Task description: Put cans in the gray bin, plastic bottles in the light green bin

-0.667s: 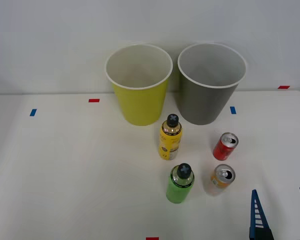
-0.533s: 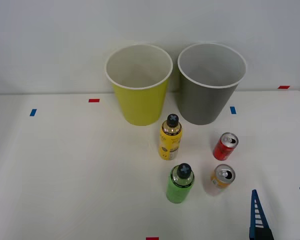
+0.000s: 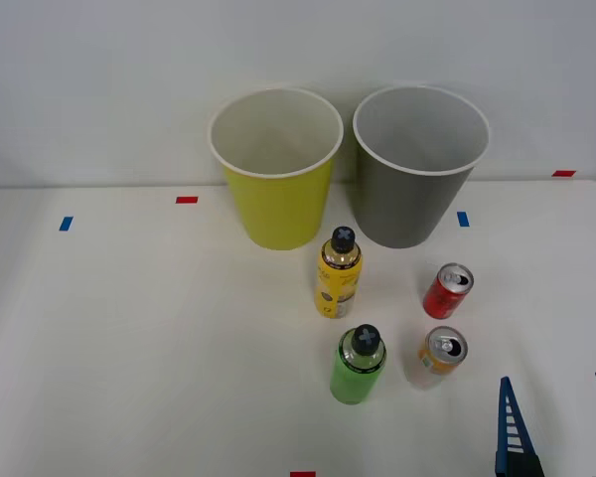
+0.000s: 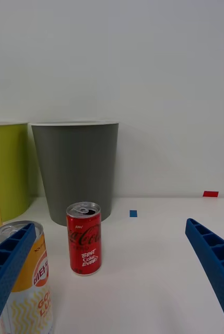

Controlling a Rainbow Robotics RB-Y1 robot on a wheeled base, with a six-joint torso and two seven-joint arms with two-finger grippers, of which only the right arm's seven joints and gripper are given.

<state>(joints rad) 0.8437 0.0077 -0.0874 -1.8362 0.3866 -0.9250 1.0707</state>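
Waiting well above the near edge of the table (image 3: 129, 338), the gripper (image 3: 556, 422) has its two blue fingers (image 4: 7, 266) spread wide and holds nothing. All four things stand on the table, and no can or bottle is in a bin yet.

The orange can (image 3: 442, 350) is closest, just ahead of the gripper and a little to its left. From the wrist, one finger already covers part of the orange can (image 4: 25, 282). I think this can is the one to grab first. To do it well, the gripper should slide left and down until the can sits right between the fingers, then close gently on its middle so it does not tip.

The red can (image 3: 447, 290) stands a bit farther back, close to the gray bin (image 3: 417, 164). The gripper should not bump it on the way.

The green bottle (image 3: 358, 365) and yellow bottle (image 3: 339, 273) stand to the left, in front of the green bin (image 3: 276, 169).

The fingers are cut off at the bottom of the front view, so the arm is hidden. In the wrist view the orange can is cut off at the edge.
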